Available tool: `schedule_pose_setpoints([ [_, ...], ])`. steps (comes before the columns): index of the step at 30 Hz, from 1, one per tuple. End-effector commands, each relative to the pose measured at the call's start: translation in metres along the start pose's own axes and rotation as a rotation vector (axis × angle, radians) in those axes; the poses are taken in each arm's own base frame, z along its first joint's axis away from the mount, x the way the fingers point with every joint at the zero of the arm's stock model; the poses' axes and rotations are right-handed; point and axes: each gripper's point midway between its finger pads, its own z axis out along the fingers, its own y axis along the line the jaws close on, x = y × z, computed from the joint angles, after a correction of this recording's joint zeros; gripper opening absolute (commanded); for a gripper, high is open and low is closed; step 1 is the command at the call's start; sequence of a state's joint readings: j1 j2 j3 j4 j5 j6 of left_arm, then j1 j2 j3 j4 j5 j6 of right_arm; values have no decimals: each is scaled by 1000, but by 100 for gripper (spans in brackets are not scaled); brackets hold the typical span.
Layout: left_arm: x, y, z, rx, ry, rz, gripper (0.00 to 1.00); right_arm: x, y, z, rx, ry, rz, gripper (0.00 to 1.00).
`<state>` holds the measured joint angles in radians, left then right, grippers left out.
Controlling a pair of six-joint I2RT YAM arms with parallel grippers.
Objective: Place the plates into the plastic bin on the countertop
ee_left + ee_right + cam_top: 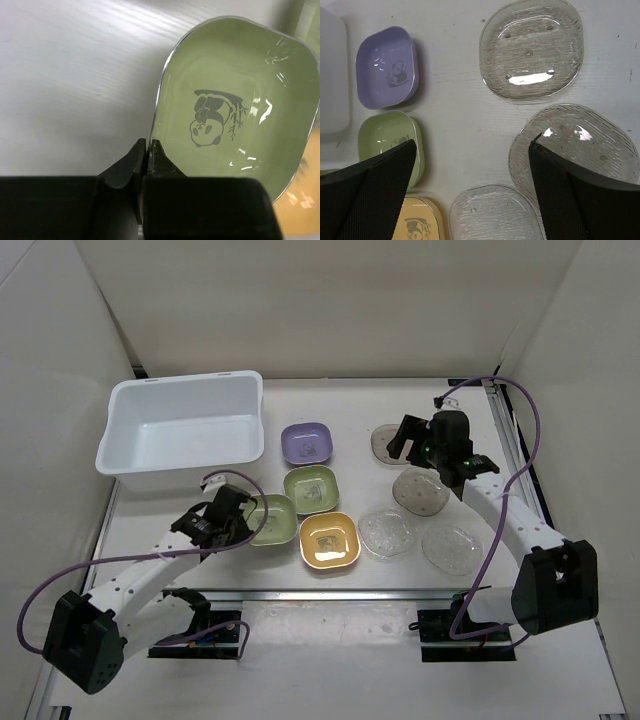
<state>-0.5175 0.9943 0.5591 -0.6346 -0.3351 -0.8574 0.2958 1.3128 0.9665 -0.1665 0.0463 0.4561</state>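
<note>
Plates (329, 540) outside plastic bin (185, 435), green plate (235, 100) in left end effector (148, 148)

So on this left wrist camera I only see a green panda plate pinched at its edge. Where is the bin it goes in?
Observer: The bin sits far left, beyond the left gripper, and nothing is in it.
Visitor: Are there more plates?
Observer: Seven more besides your green plate: a second green one, purple, yellow and four clear plates.
Visitor: And the other arm?
Observer: The right gripper is open above the clear plates, holding nothing.
</note>
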Motion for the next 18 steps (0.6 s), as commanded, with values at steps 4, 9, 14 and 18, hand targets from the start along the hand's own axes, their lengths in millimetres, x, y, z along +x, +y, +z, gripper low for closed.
schedule_pose_setpoints([
  [4, -42, -95, -69, 353, -75, 217, 10, -14, 11, -3, -55, -60, -68, 96],
  [9, -115, -142, -109, 421, -303, 219, 10, -17, 6, -3, -28, -69, -98, 96],
  [14, -220, -130, -81, 253, -442, 128, 10, -16, 5, 2, -24, -54, -107, 99],
  [18, -284, -102, -50, 155, -459, 35, 10, -10, 6, 11, -19, -16, -106, 99],
])
